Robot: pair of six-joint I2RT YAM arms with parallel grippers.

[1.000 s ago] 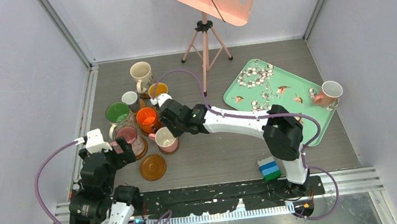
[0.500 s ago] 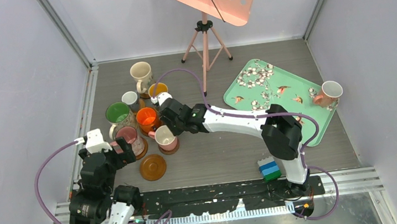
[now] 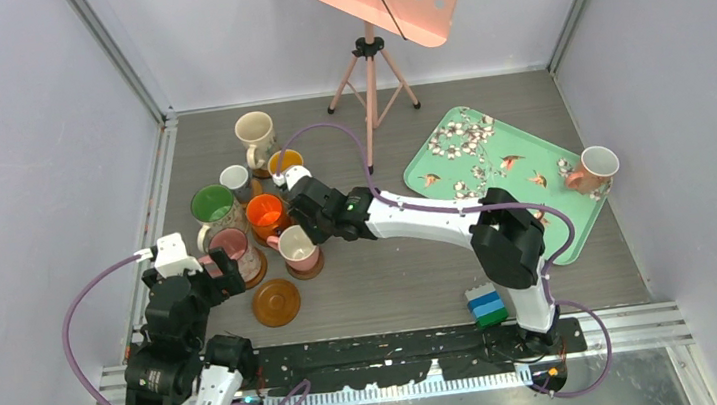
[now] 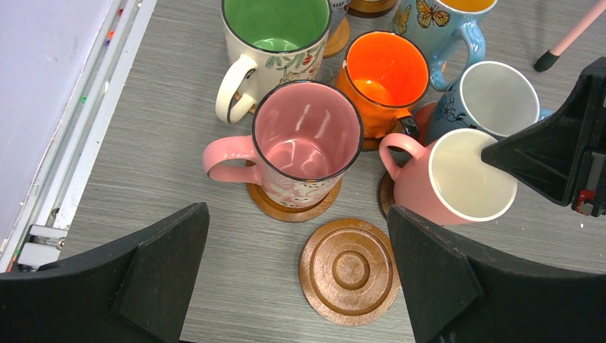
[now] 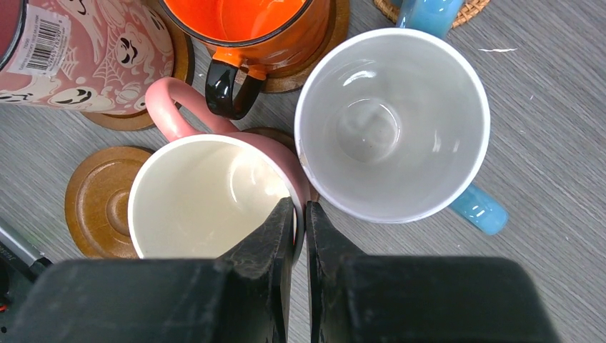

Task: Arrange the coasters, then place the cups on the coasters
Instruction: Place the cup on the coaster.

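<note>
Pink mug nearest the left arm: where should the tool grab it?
Probably pinch the near rim of the pink mug from above, one finger inside: it stands upright, mouth open, other mugs crowd its far side, near side free.

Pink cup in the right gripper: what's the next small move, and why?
Probably open the right gripper and lift clear: it pinches the rim of the pink cup, and the cup already seems to sit on a brown coaster.

Pink-lined cup near bare brown coaster
</note>
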